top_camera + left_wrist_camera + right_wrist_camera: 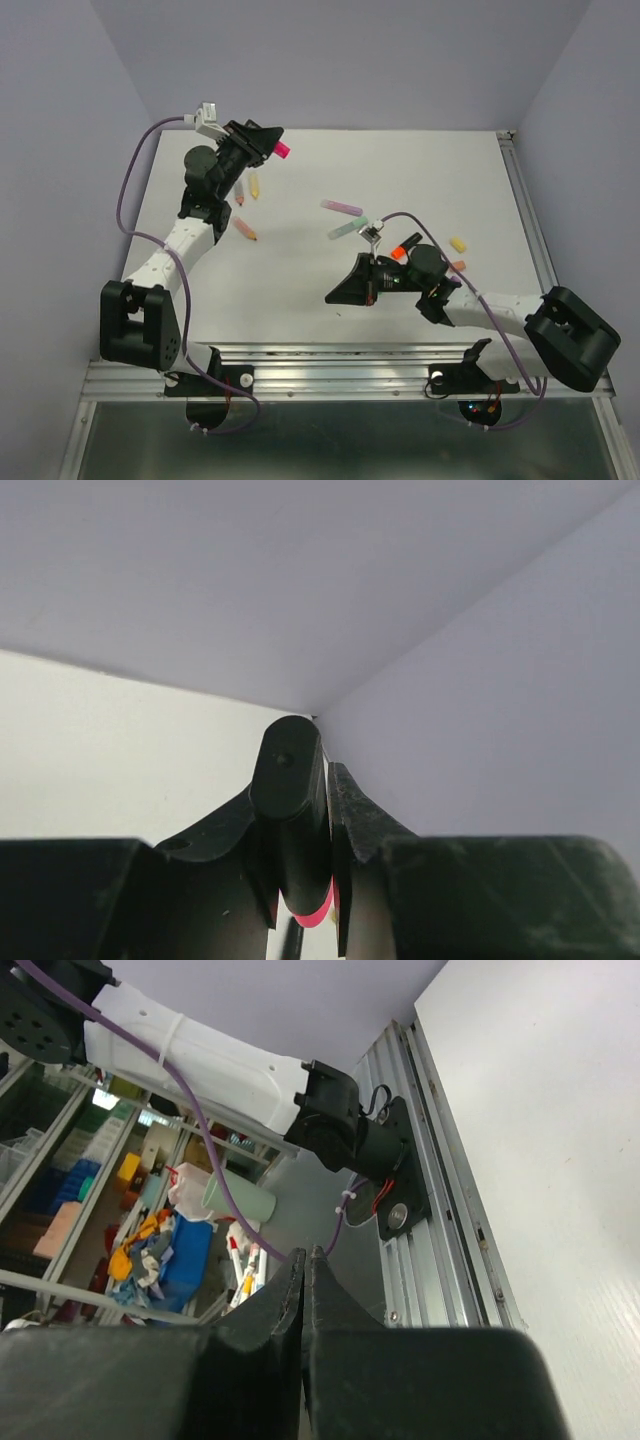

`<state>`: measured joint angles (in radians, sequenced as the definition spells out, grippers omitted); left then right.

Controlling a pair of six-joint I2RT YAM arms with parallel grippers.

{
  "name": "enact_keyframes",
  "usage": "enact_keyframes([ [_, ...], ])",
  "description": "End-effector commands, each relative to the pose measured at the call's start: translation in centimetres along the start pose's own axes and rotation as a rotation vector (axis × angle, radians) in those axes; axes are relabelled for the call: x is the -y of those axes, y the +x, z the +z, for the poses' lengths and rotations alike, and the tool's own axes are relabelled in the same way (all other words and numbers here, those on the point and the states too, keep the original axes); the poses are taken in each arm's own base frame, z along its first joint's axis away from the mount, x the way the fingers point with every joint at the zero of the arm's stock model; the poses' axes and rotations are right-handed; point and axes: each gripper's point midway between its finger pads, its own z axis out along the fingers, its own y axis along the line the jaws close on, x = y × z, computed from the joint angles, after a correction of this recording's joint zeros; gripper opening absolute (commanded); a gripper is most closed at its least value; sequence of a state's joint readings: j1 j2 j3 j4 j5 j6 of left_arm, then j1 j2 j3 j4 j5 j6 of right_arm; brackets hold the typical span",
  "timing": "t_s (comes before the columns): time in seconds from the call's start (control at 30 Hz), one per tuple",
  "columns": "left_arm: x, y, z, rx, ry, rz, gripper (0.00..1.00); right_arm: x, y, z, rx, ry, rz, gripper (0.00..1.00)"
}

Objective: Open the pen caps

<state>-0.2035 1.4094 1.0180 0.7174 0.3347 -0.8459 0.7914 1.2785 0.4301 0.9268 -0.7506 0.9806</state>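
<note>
White tabletop (300, 290) lay well below my left gripper (266, 140), held up near the far corner and pinching a stubby black-barrelled highlighter (290, 810). Its pink plastic cap (282, 150) stuck out beside the fingertips, probably so it could be pulled. My right gripper (305, 1290), fingers pressed together on nothing, pointed toward the aluminium rail (440, 1210).

The left claw (270, 140) and right claw (335, 294) were black, the arm links (185, 237) white; a purple cable (120, 200) ran along each arm.

Black pink-tipped pen (281, 150) raised at far left; pastel pens (341, 207) (pink, mint, yellow, orange) scattered flat mid-table.
</note>
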Motion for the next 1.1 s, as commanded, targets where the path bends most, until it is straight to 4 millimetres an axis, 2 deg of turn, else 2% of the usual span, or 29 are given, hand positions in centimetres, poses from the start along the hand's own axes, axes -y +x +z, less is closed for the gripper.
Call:
enact_keyframes([
  [0.0, 3.1, -0.6, 0.2, 0.023, 0.101, 0.054, 0.0, -0.9, 0.0, -0.2, -0.015, -0.057, -0.051, 0.01],
  [0.03, 2.9, -0.3, 0.1, 0.015, 0.1, 0.046, 0.0, -1.2, -0.5, 0.0, -0.009, -0.056, -0.07, 0.01],
  [0.07, 3.0, 0.0, -0.1, 0.004, 0.105, 0.043, 0.0, -0.4, -0.4, 0.2, -0.025, -0.023, -0.083, 0.01],
  [0.13, 2.6, 1.0, -0.5, -0.032, 0.105, 0.011, 0.0, 0.1, -1.6, 0.7, 0.002, 0.027, -0.089, 0.01],
  [0.2, 2.5, 2.6, -1.1, -0.092, 0.126, -0.01, 0.0, 0.5, -2.3, 0.9, 0.01, 0.061, -0.142, 0.01],
  [0.23, 3.1, 3.1, -1.4, -0.104, 0.148, -0.025, 0.0, 1.6, -3.0, 1.0, 0.034, 0.132, -0.134, 0.1],
  [0.27, 3.4, 3.7, -1.8, -0.128, 0.168, -0.037, 0.0, 1.5, -4.5, 1.3, 0.066, 0.159, -0.175, 0.19],
  [0.3, 3.4, 4.8, -2.3, -0.151, 0.174, -0.054, 0.0, 2.1, -5.9, 1.3, 0.115, 0.216, -0.191, 0.39],
  [0.37, 4.2, 5.6, -3.1, -0.172, 0.202, -0.065, 0.0, 2.8, -6.7, 1.2, 0.123, 0.278, -0.227, 0.62],
  [0.4, 4.1, 6.6, -3.6, -0.194, 0.201, -0.084, 0.0, 2.2, -7.7, 1.4, 0.146, 0.282, -0.254, 0.74],
  [0.43, 5.3, 7.2, -4.0, -0.205, 0.234, -0.084, 0.0, 2.6, -8.4, 1.2, 0.171, 0.316, -0.262, 0.98],
  [0.5, 5.9, 8.6, -4.7, -0.24, 0.256, -0.092, 0.0, 2.3, -10.2, 0.9, 0.235, 0.351, -0.295, 1.0],
  [0.77, 10.2, 12.4, -7.0, -0.379, 0.385, -0.134, 0.0, 1.6, -11.9, 1.4, 0.236, 0.377, -0.349, 1.0],
  [1.07, 11.6, 13.6, -8.3, -0.416, 0.429, -0.153, 0.0, -0.7, -13.5, 1.6, 0.302, 0.306, -0.403, 1.0],
])
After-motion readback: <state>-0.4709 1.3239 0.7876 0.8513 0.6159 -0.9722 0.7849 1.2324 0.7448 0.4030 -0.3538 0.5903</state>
